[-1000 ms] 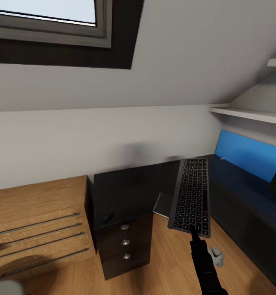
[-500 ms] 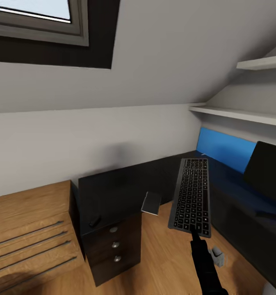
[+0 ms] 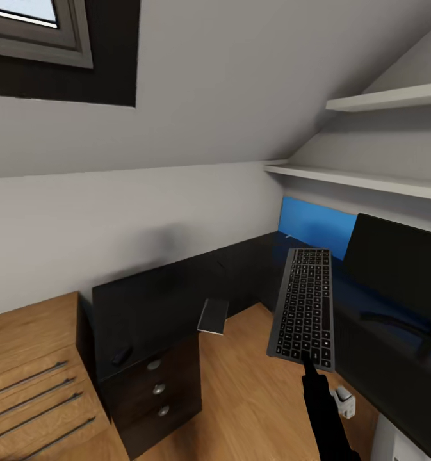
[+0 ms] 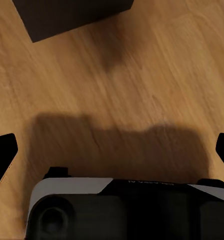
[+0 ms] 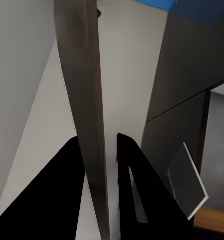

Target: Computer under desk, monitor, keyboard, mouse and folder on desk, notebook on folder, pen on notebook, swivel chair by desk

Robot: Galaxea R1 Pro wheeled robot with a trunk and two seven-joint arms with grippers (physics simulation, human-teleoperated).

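My right gripper [image 3: 309, 365] [image 5: 99, 192] is shut on the near short end of the slim black keyboard [image 3: 303, 306] [image 5: 81, 75], holding it up in the air in front of the desk. The glossy black desk [image 3: 157, 298] runs along the wall and round to the right, where the black monitor [image 3: 401, 262] stands. A small dark mouse [image 3: 121, 355] lies on the left wing above the drawer unit. The small grey computer [image 3: 343, 402] sits on the floor under the desk. My left gripper [image 4: 112, 150] is open above bare wooden floor. Folder, pen and swivel chair are out of view.
A light wooden drawer cabinet [image 3: 29, 358] stands left of the desk. A flat grey book-like thing [image 3: 213, 315] lies at the desk's inner edge. A blue panel [image 3: 314, 224] backs the desk, under two white shelves [image 3: 356, 179]. A sloped ceiling and window [image 3: 29, 32] are above.
The whole view has swung to the right: cabinet and window slid left and the monitor came further into view. The keyboard stays in my right gripper at the same pose.
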